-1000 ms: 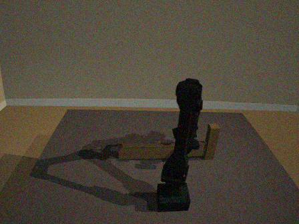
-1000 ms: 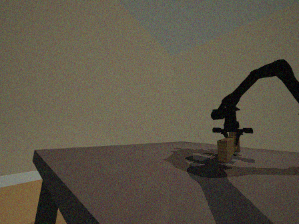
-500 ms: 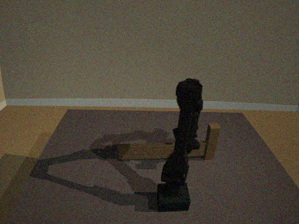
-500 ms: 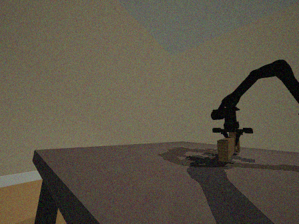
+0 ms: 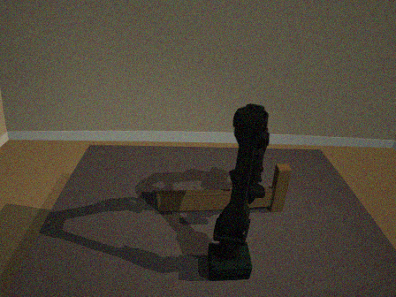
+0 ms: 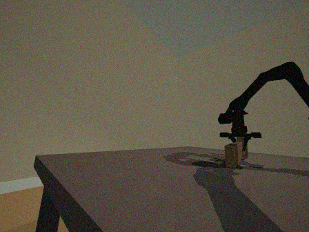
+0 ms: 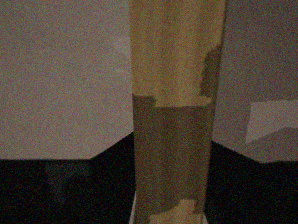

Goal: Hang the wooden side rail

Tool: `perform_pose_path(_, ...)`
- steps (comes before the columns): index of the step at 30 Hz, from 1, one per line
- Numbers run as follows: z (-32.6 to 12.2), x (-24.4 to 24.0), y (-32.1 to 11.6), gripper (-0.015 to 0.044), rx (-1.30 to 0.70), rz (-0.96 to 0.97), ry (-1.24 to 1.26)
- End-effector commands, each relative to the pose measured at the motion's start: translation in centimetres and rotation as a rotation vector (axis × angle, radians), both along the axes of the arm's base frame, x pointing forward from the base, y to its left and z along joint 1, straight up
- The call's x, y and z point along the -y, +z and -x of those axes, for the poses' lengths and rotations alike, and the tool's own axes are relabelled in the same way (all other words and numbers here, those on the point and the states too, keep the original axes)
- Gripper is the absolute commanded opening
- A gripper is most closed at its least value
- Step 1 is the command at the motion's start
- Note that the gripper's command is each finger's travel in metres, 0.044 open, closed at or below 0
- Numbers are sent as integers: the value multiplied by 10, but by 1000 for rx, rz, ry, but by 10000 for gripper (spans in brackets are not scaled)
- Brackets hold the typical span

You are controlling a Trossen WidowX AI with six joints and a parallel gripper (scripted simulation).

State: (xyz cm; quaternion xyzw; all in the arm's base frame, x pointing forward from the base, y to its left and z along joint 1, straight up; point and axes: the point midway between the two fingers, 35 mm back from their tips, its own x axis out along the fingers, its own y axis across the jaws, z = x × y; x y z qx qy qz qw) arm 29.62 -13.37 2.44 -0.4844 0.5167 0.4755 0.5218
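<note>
The wooden side rail (image 5: 194, 201) (image 6: 231, 156) (image 7: 172, 60) runs left to right in the top view. Its left, far end appears to rest on the table. Its right end meets the face of the upright headboard post (image 5: 280, 187), with no clear gap visible. The post stands mostly hidden behind rail and gripper in the exterior view. My gripper (image 6: 239, 141) (image 7: 162, 135) points down and is shut on the rail, a finger on each side. The arm covers the fingers in the top view. The steel hooks, the slot and its pins are hidden, so I cannot tell whether the hooks sit on the pins.
The arm (image 5: 247, 159) (image 6: 265, 77) rises from its base (image 5: 230, 262) in front of the rail and arches over to it. The table (image 5: 110, 283) (image 6: 138, 193) has its left corner in view in the exterior view. Dark shadows lie across the table and rail.
</note>
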Motion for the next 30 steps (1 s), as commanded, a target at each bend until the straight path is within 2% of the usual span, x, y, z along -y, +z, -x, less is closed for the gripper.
perform_pose_path(1, -3, 2, 3, 0, 9, 4, 4)
perform_pose_path(30, -1, 4, 0, 0, 9, 5, 4)
